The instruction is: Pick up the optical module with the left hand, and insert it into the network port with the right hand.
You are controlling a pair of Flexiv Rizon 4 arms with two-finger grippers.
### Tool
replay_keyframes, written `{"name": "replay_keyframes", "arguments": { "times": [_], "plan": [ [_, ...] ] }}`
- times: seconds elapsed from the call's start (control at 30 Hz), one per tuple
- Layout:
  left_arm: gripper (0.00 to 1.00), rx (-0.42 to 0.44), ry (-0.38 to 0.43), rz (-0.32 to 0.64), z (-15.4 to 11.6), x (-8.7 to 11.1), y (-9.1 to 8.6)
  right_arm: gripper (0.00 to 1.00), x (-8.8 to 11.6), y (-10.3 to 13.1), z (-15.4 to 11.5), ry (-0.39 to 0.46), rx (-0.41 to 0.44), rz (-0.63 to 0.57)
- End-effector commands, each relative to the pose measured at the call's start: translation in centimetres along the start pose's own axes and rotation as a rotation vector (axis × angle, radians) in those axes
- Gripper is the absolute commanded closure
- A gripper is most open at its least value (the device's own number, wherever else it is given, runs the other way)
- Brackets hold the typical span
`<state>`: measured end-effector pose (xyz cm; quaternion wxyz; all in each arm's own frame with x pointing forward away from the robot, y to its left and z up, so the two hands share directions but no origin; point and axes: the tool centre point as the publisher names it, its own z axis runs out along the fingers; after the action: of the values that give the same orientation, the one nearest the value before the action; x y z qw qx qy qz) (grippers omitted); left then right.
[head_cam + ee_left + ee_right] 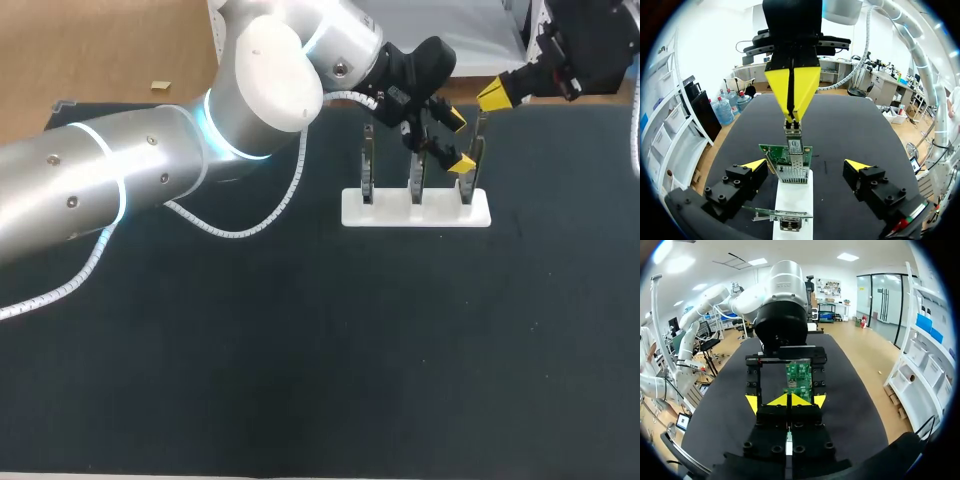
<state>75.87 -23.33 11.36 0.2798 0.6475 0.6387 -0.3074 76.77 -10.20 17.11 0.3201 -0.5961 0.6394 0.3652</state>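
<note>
A white stand holds three upright circuit boards. The rightmost green board carries a metal network port. My left gripper is open, its fingers flanking that board without touching it. It shows in the head view as the left gripper. My right gripper hangs just above the port, shut on the silver optical module, whose lower end meets the port's mouth. In the right wrist view the right gripper is shut, with the module between its fingers and the board ahead.
Two more boards stand on the stand left of the port board. One of them lies edge-on under my left wrist. The black table mat stretches bare in front of the stand. My left arm crosses the back left.
</note>
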Motion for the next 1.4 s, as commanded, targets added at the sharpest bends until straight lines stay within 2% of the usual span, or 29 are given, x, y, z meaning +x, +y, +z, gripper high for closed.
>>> {"name": "replay_keyframes", "arguments": {
  "times": [0.03,1.4],
  "plan": [
    [0.00,0.004,0.006,-0.002,0.0,-0.1,0.2,1.00,0.3,-0.3,0.2,-0.001,-0.004,0.007],
    [0.00,0.004,0.006,-0.002,0.0,-0.1,0.2,1.00,3.1,0.0,1.7,0.002,-0.012,0.074]
  ]
}}
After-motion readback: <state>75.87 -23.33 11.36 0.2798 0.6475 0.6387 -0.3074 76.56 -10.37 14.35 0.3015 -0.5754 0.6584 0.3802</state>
